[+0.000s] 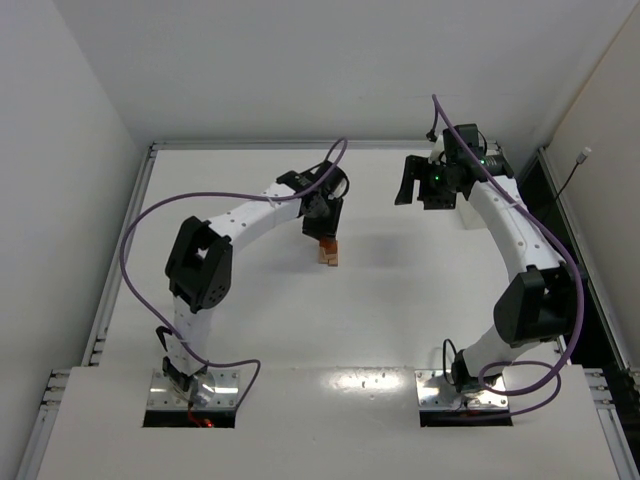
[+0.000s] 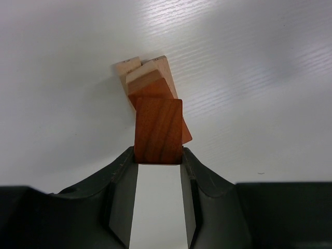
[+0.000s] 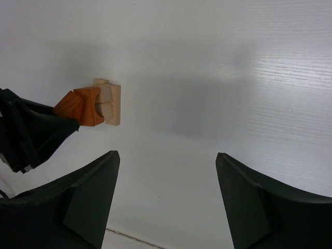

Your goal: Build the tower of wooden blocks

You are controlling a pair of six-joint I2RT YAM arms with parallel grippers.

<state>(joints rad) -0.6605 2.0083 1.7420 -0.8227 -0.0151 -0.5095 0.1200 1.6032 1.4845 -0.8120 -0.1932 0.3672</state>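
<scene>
The wood block tower (image 1: 329,256) stands mid-table as a small stack, pale tan pieces (image 2: 147,71) at the bottom and a reddish-brown piece (image 2: 151,91) above them. Directly over the stack, my left gripper (image 2: 158,153) is shut on a reddish-brown block (image 2: 158,129), pinched between both fingertips. Whether this block touches the stack I cannot tell. In the right wrist view the tower (image 3: 108,102) and the held block (image 3: 69,107) appear at the left. My right gripper (image 3: 167,158) hangs open and empty, well to the right of the tower (image 1: 413,182).
The white table (image 1: 400,300) is bounded by raised rails (image 1: 125,250) on the left and back, with walls beyond. Purple cables (image 1: 200,195) loop off both arms.
</scene>
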